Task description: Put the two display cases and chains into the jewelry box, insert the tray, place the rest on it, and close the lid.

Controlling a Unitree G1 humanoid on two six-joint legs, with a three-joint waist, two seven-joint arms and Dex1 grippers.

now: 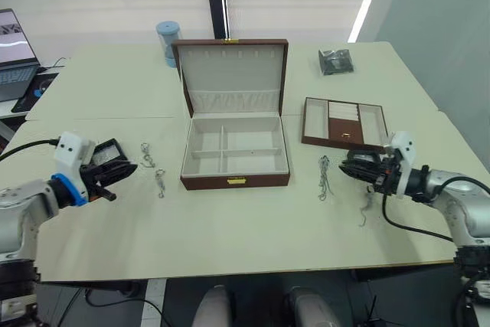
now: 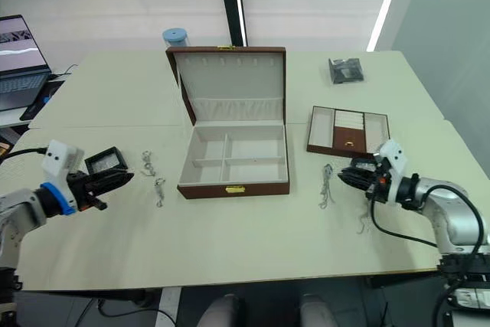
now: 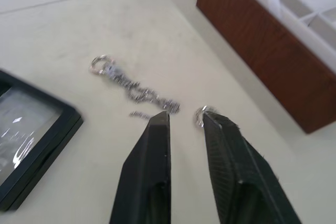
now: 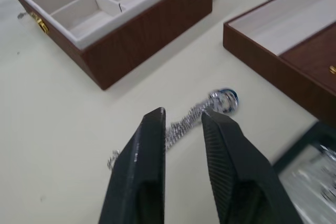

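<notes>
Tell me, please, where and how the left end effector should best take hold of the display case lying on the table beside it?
Probably by one raised black frame edge of the display case, coming down from above with one finger outside the rim and one on the clear centre. It lies flat on the table, so nothing else stands up to pinch. The left end effector is open, beside a chain.

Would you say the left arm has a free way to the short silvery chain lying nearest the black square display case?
Probably yes: the left gripper has open fingers just short of that short silvery chain, with nothing between them.
</notes>
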